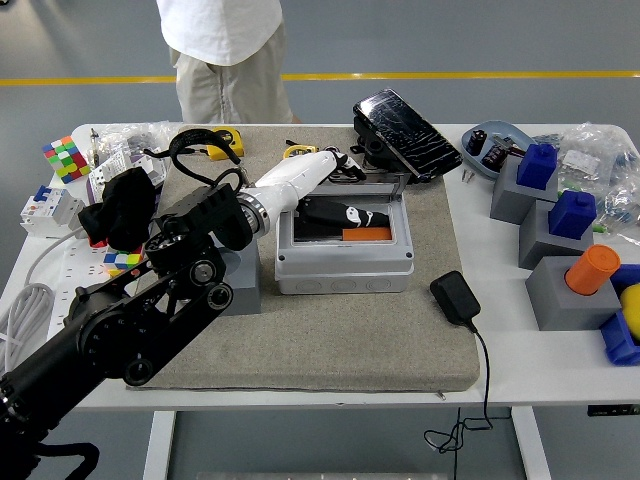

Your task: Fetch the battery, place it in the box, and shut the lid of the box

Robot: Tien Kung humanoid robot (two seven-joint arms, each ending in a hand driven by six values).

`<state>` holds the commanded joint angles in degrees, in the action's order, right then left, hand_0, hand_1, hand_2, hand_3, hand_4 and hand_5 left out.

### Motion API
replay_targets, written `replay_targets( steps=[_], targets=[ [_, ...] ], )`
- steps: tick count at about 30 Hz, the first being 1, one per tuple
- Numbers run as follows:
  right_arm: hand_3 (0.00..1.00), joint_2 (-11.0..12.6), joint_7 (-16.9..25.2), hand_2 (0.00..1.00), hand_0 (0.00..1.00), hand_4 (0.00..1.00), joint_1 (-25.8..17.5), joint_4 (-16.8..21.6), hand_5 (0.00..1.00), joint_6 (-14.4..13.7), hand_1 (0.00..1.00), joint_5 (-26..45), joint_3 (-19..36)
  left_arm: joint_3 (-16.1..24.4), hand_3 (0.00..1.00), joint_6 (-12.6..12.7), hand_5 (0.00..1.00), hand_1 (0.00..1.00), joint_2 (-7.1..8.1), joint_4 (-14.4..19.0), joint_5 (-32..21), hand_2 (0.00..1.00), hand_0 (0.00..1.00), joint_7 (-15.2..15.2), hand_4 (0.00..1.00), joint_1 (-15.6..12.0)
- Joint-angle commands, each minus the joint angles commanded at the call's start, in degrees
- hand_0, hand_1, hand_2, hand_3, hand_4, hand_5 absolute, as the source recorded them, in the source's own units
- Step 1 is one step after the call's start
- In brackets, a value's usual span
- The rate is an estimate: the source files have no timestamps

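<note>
White desk (pixel 560 375) with a grey mat (pixel 330 340) over its middle; clutter left and right, and a person (pixel 225 45) standing at the far left edge.

Only the left arm (pixel 150 320) is in view — it comes in from the near-left corner and reaches diagonally to the far right.

Grey box (pixel 345 262) sits mid-mat, open. Its clear, grey-framed lid (pixel 405 120) stands up, hinge side along the box's far edge.

Left hand (pixel 345 213) is at the raised lid on the box's far side, only its thumb over the opening. White back of hand faces up, black thumb (pixel 372 218) stretched out roughly flat and pointing right, along the box's long axis; the other fingers are beyond the lid, bent. Can't make out anything held; from here the fingers read as bent rather than extended, though the undersides are hidden.

Orange block (pixel 366 234) — my guess is that's the battery — lies inside the box at the right, long axis left-right, touching or just under the near side of the thumb.

Key relation for closing: the lid is right at the hand, between its thumb and fingers. So I judge the fingers, already behind the lid, need only push it toward the near side and down.
</note>
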<state>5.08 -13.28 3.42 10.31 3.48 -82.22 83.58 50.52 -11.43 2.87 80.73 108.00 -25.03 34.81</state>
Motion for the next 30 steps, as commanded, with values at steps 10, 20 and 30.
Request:
replay_targets(
  steps=[10,20,30],
  targets=[
    [0.575,0.0,0.0,0.657,0.641,0.973,0.1,0.0,0.58,0.0,0.647,0.1,0.1,-2.6,0.722,-4.8,0.721,0.691,0.15,2.4,-3.4,0.713,0.513,-6.4,0.998,-0.1],
    [0.575,-0.1,0.0,0.656,0.638,0.973,0.1,0.0,0.58,0.0,0.647,-0.1,0.0,-2.4,0.709,-4.1,0.733,0.683,0.11,3.3,-4.4,0.699,0.487,-5.2,0.998,-0.5],
    [0.576,-0.1,-0.1,0.657,0.64,0.972,0.1,0.0,0.58,0.0,0.647,-0.2,0.2,3.4,0.69,10.7,0.691,0.665,-0.34,2.7,-15.0,0.682,0.472,10.7,0.998,-5.3]
  ],
)
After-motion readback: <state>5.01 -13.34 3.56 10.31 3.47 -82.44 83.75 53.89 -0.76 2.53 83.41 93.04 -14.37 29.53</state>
